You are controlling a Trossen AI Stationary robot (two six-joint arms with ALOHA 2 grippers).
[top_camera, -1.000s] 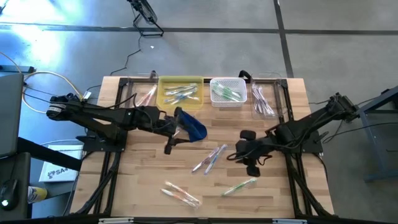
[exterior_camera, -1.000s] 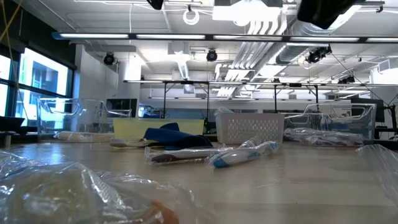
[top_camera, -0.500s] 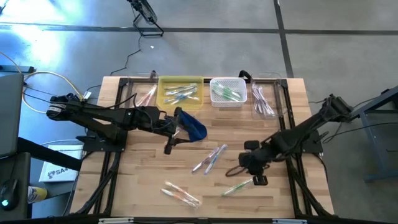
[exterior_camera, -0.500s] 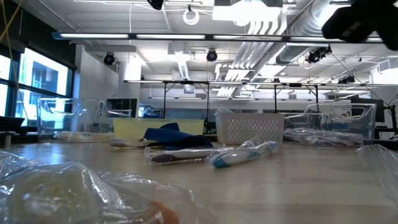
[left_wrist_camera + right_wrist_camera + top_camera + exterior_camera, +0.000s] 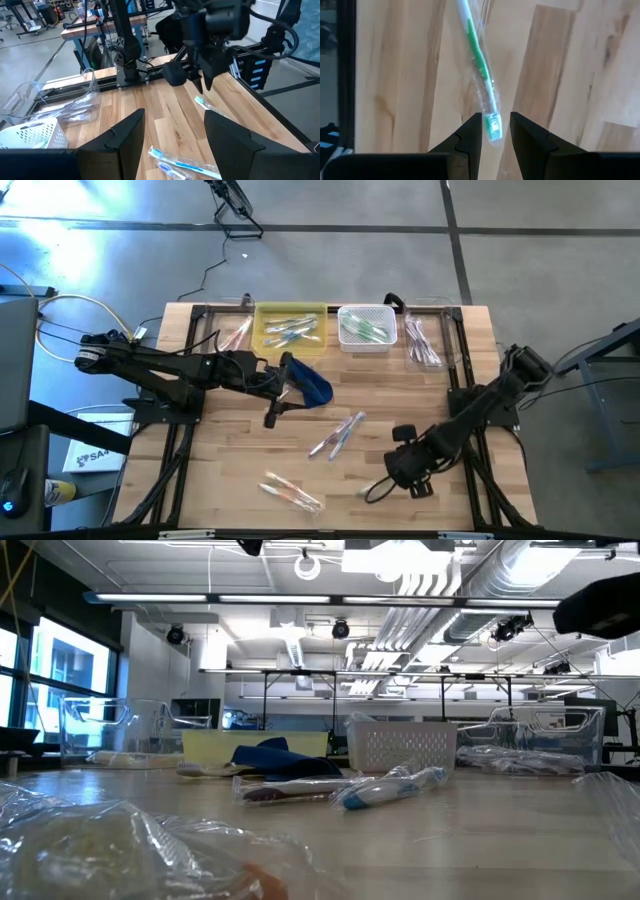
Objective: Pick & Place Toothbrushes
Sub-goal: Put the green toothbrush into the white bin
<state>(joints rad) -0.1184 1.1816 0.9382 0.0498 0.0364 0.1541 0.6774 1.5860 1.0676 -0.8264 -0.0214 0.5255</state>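
Note:
A green toothbrush [image 5: 477,55] in a clear wrapper lies flat on the wood near the table's front edge. My right gripper [image 5: 495,122] points down just above it, open by a narrow gap, with the brush's head end showing between the fingertips. From above, the gripper [image 5: 408,470] covers most of the brush. A purple-red toothbrush and a blue one [image 5: 338,435] lie at the table's middle, and a pink and orange one [image 5: 292,492] lies near the front. My left gripper [image 5: 172,132] waits open and raised at the left, beside a dark blue pouch [image 5: 310,385].
Along the far edge stand a clear bin with pink brushes [image 5: 235,332], a yellow bin [image 5: 290,327], a white basket [image 5: 366,328] and a second clear bin [image 5: 424,340]. Crumpled clear wrapping [image 5: 110,840] lies close to the low camera.
My right gripper has swung toward the table's near edge and come down, tipping from a slant to pointing almost straight down over the green toothbrush. Its finger gap looks the same. The toothbrushes have stayed where they were.

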